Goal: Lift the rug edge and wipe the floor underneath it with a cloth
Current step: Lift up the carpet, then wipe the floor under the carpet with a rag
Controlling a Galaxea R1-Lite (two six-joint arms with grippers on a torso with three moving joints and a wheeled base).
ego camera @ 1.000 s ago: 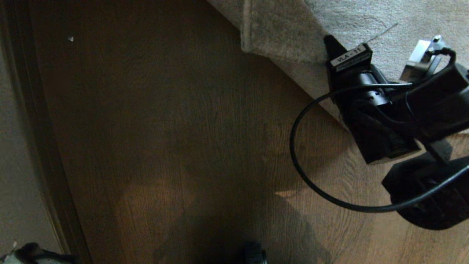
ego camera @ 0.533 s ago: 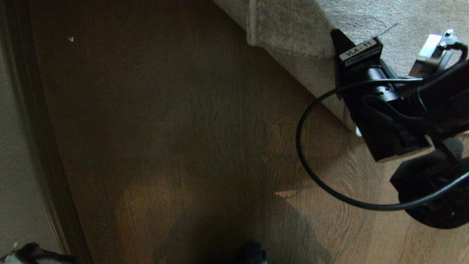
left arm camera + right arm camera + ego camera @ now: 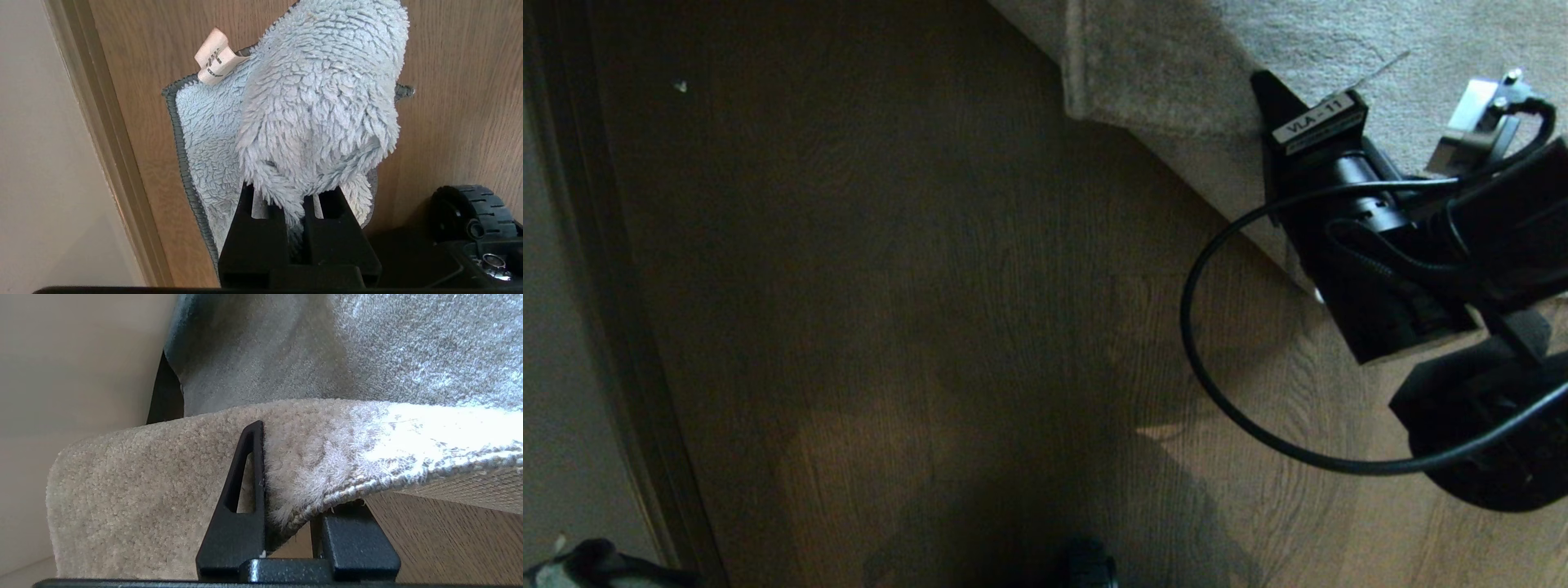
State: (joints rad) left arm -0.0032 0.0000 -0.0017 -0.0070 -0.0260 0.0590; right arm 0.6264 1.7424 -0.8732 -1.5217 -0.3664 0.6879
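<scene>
Pinching the rug edge (image 3: 310, 465) between nearly closed fingers, the right gripper (image 3: 286, 522) holds it off the floor (image 3: 931, 327) at two o'clock. Parked high at seven o'clock, the left gripper (image 3: 296, 212) clamps the cloth (image 3: 318, 102).
</scene>
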